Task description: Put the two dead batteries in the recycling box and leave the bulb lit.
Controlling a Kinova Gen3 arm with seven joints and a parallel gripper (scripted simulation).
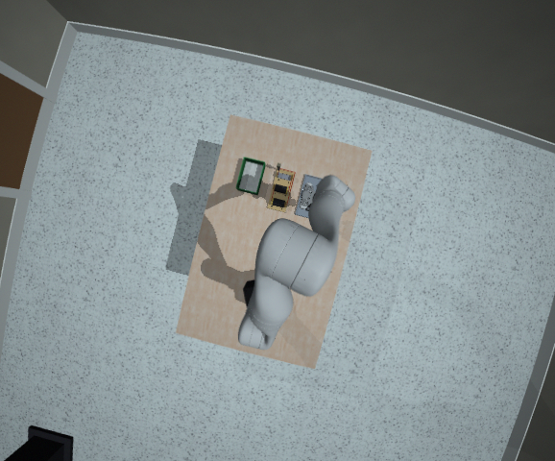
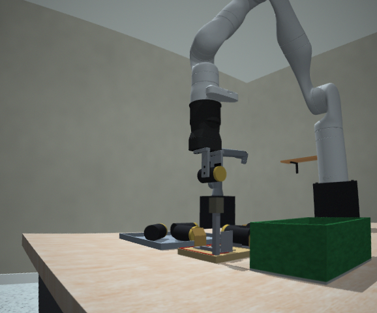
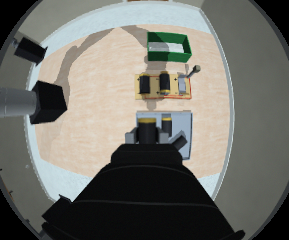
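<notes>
1. The gripper (image 2: 211, 174) (image 3: 147, 132) is clasping one battery (image 2: 220, 173) (image 3: 146, 129) sideways between its jaws, hovering high above the tray (image 1: 300, 212) (image 2: 162, 245) (image 3: 186, 119).
2. Two batteries are occupying the holder (image 1: 276, 209) (image 2: 215, 258) (image 3: 152, 95): an outer battery (image 1: 278, 202) (image 3: 144, 84) and an inner battery (image 1: 280, 188) (image 3: 164, 83). Whether both are making contact, I cannot tell.
3. Three more are lying in the tray, so all six are accounted for.
4. The green recycling box (image 1: 241, 173) (image 2: 289, 249) (image 3: 169, 58) is standing upright on the table, showing no battery inside; disposal is apparently waiting.
5. The bulb (image 1: 278, 165) (image 2: 216, 205) (image 3: 197, 68) seems to be showing no glow, though it is looking small and dim here.
6. Remaining: identifying and boxing both dead cells, lighting the bulb, withdrawing the arm.
</notes>
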